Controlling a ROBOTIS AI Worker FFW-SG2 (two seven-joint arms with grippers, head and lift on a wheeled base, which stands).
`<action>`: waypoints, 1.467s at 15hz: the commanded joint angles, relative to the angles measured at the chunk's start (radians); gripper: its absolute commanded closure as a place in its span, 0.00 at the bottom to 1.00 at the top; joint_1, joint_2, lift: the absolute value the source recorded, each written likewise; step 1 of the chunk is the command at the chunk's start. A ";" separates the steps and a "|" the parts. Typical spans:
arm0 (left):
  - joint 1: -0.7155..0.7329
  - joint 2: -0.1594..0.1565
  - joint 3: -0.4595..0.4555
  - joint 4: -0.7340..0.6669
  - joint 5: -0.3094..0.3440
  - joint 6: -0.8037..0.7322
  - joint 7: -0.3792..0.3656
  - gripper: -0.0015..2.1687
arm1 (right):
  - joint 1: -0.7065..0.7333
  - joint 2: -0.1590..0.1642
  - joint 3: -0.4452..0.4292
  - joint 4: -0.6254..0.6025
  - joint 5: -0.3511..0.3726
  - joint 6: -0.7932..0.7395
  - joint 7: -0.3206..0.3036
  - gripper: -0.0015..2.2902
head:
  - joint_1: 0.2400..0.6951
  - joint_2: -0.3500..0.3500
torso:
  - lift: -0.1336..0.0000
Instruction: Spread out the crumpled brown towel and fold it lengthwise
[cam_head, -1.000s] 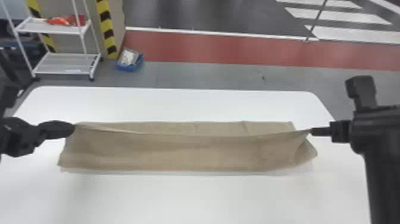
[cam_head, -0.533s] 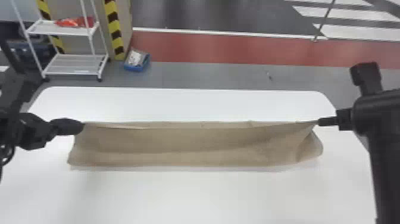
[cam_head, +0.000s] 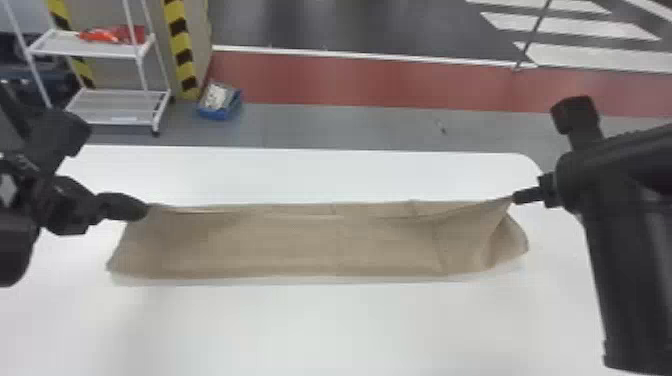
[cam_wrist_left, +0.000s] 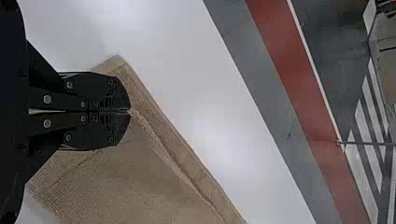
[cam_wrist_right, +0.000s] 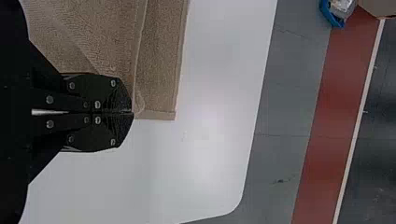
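Note:
The brown towel (cam_head: 320, 245) lies as a long strip across the white table, its upper layer drawn toward the far edge of the layer below. In the head view my left gripper (cam_head: 145, 207) holds that layer's left corner, and my right gripper (cam_head: 516, 197) its right corner. The right end of the towel bulges in a loose fold. The left wrist view has my left gripper (cam_wrist_left: 130, 111) shut on the towel (cam_wrist_left: 140, 172), with the lower layer's hem just beyond. In the right wrist view my right gripper (cam_wrist_right: 132, 112) is shut on the towel (cam_wrist_right: 159, 60) likewise.
The white table (cam_head: 320, 330) extends in front of and behind the towel. Past its far edge, a white shelf cart (cam_head: 117, 102) and a blue bin (cam_head: 219, 105) stand on the floor at the left.
Both grippers have carried the held edge away from the robot, so less of the lower layer shows behind it. The head view has also shifted slightly.

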 joint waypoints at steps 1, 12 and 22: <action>-0.032 -0.004 -0.006 0.012 -0.008 0.016 -0.015 0.67 | -0.045 0.003 0.010 0.054 -0.001 -0.009 0.007 0.94 | 1.00 0.32 | 0.07; -0.050 0.013 0.000 0.014 -0.051 0.071 -0.039 0.67 | -0.158 0.020 -0.011 0.226 -0.009 -0.070 -0.010 0.94 | 1.00 0.35 | 0.07; -0.113 0.008 -0.020 0.114 -0.057 0.068 -0.021 0.67 | -0.179 0.021 -0.005 0.341 0.054 -0.162 -0.029 0.94 | 1.00 0.34 | 0.07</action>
